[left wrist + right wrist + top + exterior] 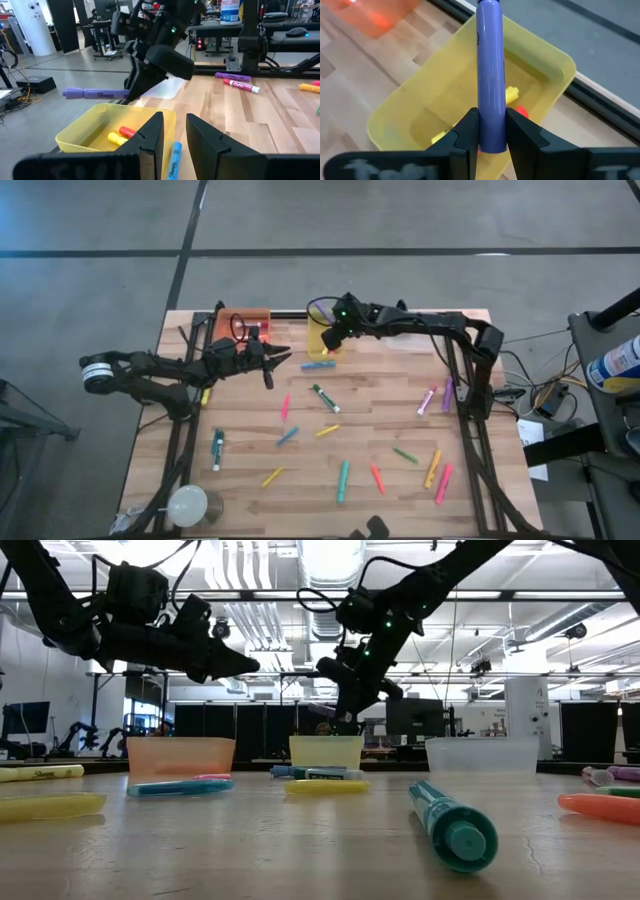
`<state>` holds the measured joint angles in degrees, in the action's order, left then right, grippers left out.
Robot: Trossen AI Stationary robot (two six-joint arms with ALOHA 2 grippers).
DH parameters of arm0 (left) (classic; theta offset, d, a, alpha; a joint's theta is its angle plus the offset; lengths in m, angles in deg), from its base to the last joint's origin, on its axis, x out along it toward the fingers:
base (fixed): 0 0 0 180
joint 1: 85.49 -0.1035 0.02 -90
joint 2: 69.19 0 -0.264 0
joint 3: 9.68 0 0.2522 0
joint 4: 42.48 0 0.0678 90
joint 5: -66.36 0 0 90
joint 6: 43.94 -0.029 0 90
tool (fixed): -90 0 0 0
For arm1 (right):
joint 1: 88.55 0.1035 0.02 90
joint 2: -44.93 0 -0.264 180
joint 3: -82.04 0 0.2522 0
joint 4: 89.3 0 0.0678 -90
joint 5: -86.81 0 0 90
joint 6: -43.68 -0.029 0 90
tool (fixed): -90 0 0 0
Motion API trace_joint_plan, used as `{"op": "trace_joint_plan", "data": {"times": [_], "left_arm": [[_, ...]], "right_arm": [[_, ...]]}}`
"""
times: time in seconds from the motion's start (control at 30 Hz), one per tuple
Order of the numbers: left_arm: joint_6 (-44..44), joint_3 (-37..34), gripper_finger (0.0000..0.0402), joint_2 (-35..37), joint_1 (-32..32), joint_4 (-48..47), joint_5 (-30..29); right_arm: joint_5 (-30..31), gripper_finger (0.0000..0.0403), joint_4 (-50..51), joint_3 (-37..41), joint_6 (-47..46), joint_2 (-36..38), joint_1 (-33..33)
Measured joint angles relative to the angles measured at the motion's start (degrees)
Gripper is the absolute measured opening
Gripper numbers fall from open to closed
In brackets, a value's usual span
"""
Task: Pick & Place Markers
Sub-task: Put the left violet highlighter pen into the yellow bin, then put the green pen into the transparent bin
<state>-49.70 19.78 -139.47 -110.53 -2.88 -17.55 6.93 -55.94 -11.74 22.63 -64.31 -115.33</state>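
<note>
- Right gripper [490, 132] is up top-centre of the high view, hanging over the yellow bin [547, 60] with its fingers pinched on a purple marker [489, 75]. The marker sticks straight out past the fingertips, clear of the bin's floor.
- So I'd say it's the drop-off step: marker carried in, not let go yet. A yellow and a red marker already sit inside.
- Next move probably just needs the fingers to spread while the marker is over the opening, not the rim.
- Left gripper [268, 360] waits left of centre by the orange bin [250, 317], fingers a narrow gap apart, holding nothing.
- Loads of other markers [325, 398] lie scattered across the lower half of the table [400, 380].
</note>
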Motion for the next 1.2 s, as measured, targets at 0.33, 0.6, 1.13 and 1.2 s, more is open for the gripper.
{"op": "trace_joint_plan", "data": {"times": [0.33,0.6,1.13,1.2], "left_arm": [[0.0,0.0,0.0078,0.0,0.0,-0.25,0.01],[0.0,0.0,0.0078,0.0,0.0,-0.87,0.02],[0.0,0.0,0.0078,0.0,0.0,-0.9,0.04],[0.0,0.0,0.0078,0.0,0.0,-0.92,0.04]], "right_arm": [[-2.69,0.0084,1.8,-3.67,-0.54,-6.58,0.0],[-2.77,0.0121,2.85,-5.35,0.24,-7.48,0.02],[-2.66,0.0091,4.14,-5.71,8.16,-2.25,4.87],[-2.54,0.0077,4.06,-4.91,9.5,-0.44,6.21]]}}
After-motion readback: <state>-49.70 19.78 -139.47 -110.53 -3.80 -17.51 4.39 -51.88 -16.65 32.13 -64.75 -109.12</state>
